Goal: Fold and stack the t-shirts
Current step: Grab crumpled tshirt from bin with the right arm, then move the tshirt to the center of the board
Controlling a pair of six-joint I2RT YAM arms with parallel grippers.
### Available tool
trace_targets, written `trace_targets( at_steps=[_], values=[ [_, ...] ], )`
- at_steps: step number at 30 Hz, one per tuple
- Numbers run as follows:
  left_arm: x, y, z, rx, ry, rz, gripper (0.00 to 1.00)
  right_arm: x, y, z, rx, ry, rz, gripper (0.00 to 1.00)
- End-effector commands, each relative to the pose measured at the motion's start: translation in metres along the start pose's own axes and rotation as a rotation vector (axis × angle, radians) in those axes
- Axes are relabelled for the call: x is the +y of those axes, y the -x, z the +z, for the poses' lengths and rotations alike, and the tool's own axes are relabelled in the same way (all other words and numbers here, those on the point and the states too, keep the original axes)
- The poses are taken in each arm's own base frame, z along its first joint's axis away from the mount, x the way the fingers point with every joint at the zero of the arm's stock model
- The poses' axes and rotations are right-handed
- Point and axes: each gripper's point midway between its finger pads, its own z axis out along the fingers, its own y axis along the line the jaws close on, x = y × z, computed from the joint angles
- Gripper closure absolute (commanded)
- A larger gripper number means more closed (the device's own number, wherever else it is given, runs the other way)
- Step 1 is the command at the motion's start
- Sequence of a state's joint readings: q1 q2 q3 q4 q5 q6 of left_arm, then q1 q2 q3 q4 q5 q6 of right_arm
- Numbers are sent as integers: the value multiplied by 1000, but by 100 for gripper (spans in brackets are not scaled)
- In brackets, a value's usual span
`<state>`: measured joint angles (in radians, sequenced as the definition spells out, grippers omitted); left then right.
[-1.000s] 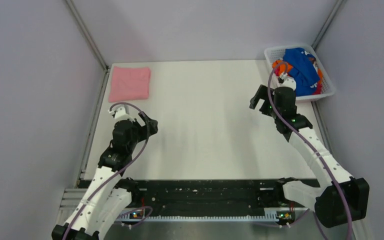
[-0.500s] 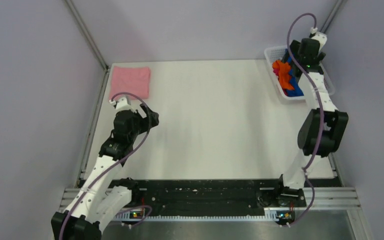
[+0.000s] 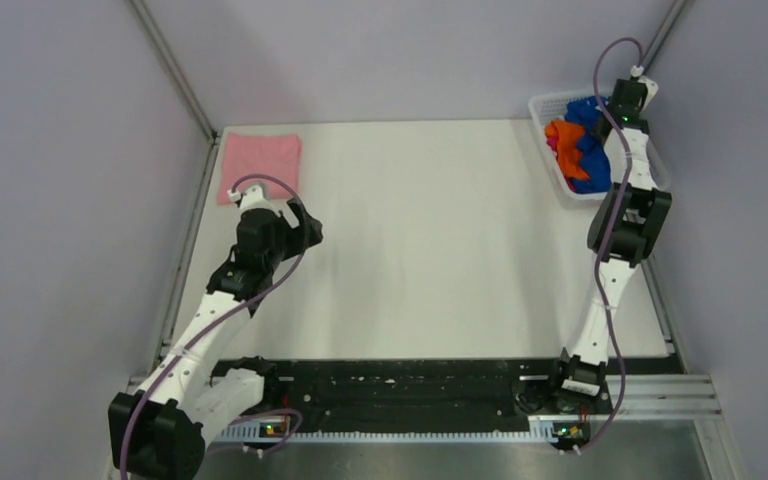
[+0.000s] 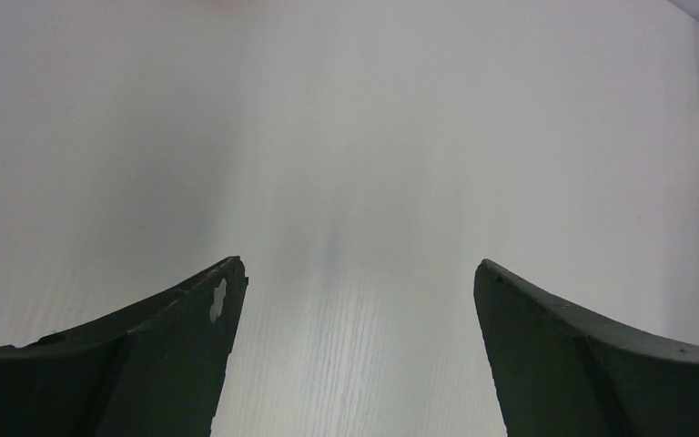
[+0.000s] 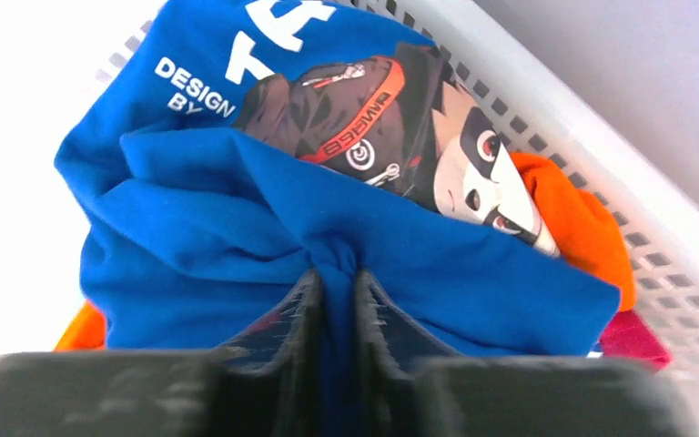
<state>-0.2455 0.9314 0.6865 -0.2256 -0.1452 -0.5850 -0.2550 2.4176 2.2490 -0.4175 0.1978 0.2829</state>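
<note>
A royal-blue t-shirt [image 5: 237,209] with a printed cartoon face and white lettering lies crumpled in the white mesh basket [image 5: 601,137] at the far right corner. My right gripper [image 5: 337,273] is shut on a pinched fold of its blue cloth. An orange t-shirt [image 5: 573,218] and a magenta one [image 5: 633,337] show beneath it. From above, the blue t-shirt [image 3: 590,165] and the orange t-shirt [image 3: 563,135] fill the basket [image 3: 545,101]. A pink t-shirt [image 3: 260,165] lies folded at the far left. My left gripper [image 4: 357,269] hangs open over bare table, nothing between its fingers.
Grey walls close in the table on the left, back and right. The basket sits against the right wall. My right arm [image 3: 625,215] stretches up along the right edge. My left gripper [image 3: 310,232] hovers just below the pink t-shirt.
My right arm swung from the table beside the basket down into it, and its jaws went from open to shut on the blue t-shirt. The left arm edged slightly forward.
</note>
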Motion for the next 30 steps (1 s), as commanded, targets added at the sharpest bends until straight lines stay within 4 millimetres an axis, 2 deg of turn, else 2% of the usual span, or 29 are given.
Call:
trace_targets(
  at_steps=[1, 3, 8, 12, 16, 18, 21, 26, 30],
  values=[
    [-20, 26, -2, -63, -61, -10, 1, 22, 62, -23, -157, 68, 29, 98],
    [-21, 26, -4, -62, -64, -10, 1, 22, 79, -32, -200, 71, 41, 100],
    [-19, 31, -10, -84, -57, -23, 1, 21, 146, -84, -353, 91, 34, 100],
    [-21, 33, -16, -88, -69, -25, 1, 22, 197, -147, -477, 128, 2, 100],
    [-21, 35, -24, -103, -78, -35, 1, 22, 235, -211, -590, 163, -10, 100],
    [-18, 35, -28, -115, -75, -37, 1, 31, 251, -249, -644, 235, -17, 100],
    [-17, 34, -35, -116, -78, -34, 1, 56, 258, -297, -659, 414, -29, 100],
    [-12, 33, -42, -116, -62, -41, 1, 98, 248, -373, -651, 710, -60, 100],
    [-10, 31, -50, -122, -67, -43, 1, 139, 237, -449, -670, 954, -94, 100]
  ],
)
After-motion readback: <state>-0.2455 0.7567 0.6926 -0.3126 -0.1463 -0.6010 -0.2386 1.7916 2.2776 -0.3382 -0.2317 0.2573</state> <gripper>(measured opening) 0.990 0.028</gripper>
